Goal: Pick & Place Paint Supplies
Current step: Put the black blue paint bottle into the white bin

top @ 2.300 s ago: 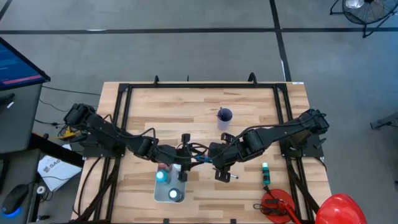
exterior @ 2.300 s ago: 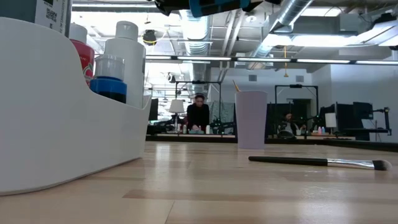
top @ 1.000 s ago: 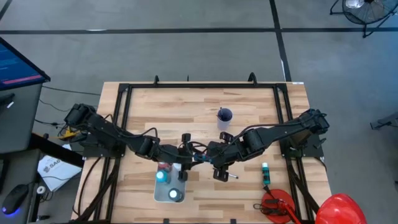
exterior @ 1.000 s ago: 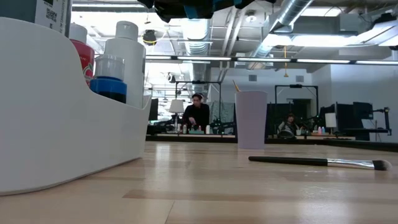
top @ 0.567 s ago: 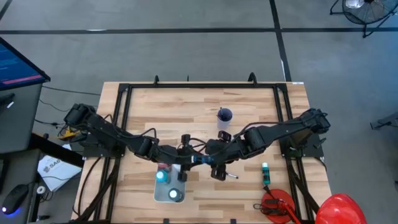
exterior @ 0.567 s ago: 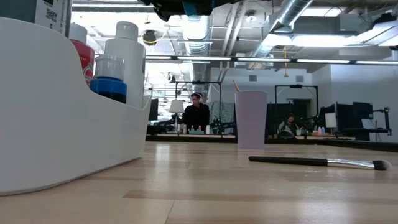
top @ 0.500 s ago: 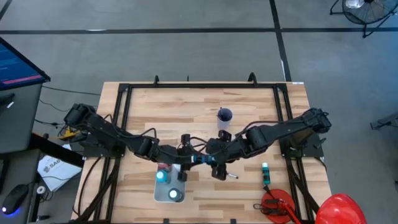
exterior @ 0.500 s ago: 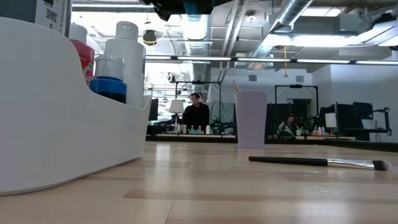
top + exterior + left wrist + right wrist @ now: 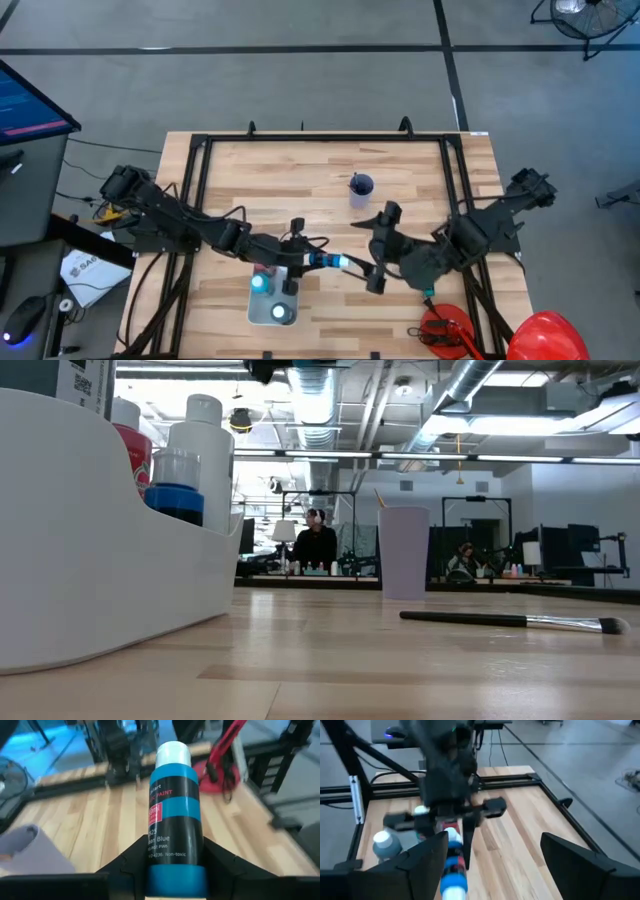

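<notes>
Handoff done: left gripper (image 9: 318, 261) clamps the teal white-capped paint bottle (image 9: 173, 815), right gripper (image 9: 378, 250) spread empty, so you lower it upright into the white caddy (image 9: 100, 580).

The grey floor (image 9: 300, 90) around the wooden table (image 9: 300, 180) was crossed by dark lines; exposed ducts (image 9: 455, 385) and strip lights (image 9: 400, 456) ran overhead; people sat at distant desks (image 9: 300, 572).

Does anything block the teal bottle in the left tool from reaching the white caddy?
Nothing visible does. The left tool holds the teal bottle just beside the caddy; the right tool stands open at the bottle's far end.
</notes>
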You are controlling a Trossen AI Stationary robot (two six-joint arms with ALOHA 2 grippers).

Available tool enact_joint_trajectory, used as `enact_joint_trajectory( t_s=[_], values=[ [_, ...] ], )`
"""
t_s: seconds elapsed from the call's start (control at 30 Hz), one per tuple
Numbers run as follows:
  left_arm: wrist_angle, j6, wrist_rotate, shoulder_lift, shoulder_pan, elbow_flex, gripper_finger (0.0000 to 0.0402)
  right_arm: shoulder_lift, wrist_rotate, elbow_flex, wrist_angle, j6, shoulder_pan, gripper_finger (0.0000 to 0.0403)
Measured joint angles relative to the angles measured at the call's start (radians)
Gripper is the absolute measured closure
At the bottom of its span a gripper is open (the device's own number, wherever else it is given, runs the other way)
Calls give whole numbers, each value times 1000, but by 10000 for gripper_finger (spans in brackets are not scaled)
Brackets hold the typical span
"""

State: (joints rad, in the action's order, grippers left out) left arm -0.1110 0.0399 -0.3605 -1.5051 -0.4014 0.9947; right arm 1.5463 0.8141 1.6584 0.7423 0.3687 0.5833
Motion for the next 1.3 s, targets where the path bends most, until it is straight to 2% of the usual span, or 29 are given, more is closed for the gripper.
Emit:
enact_joint_trajectory(
  t_s=[0.1,0.2,0.37,0.47,0.53,0.6,0.73,0.9,1.03,1.23,1.3],
  values=[
    [-35,5,-1,42,-17,-23,276,4,28,-1,-4,-3,33,92],
    [-156,32,15,104,-32,-101,270,13,33,-2,-2,3,53,92],
    [-591,56,99,228,-31,-316,263,53,79,-3,-31,-34,59,92],
    [-852,57,125,265,-28,-447,269,75,107,-2,-112,-90,51,92],
    [-1001,56,128,277,-28,-508,272,95,104,-2,-189,-142,41,92],
    [-1083,53,130,289,-29,-550,272,110,54,-3,-276,-184,25,92],
    [-1089,11,125,297,-32,-573,267,111,-57,19,-381,-167,-32,92],
    [-1090,3,125,297,-32,-571,269,109,-134,123,-283,-108,-130,92],
    [-1111,31,126,297,-52,-571,269,129,-232,133,-340,-106,-193,92],
    [-1179,88,126,303,-108,-571,269,179,-238,130,-450,-243,-168,92],
    [-1178,92,128,303,-110,-571,269,213,-239,137,-549,-289,-157,92]
  ],
)
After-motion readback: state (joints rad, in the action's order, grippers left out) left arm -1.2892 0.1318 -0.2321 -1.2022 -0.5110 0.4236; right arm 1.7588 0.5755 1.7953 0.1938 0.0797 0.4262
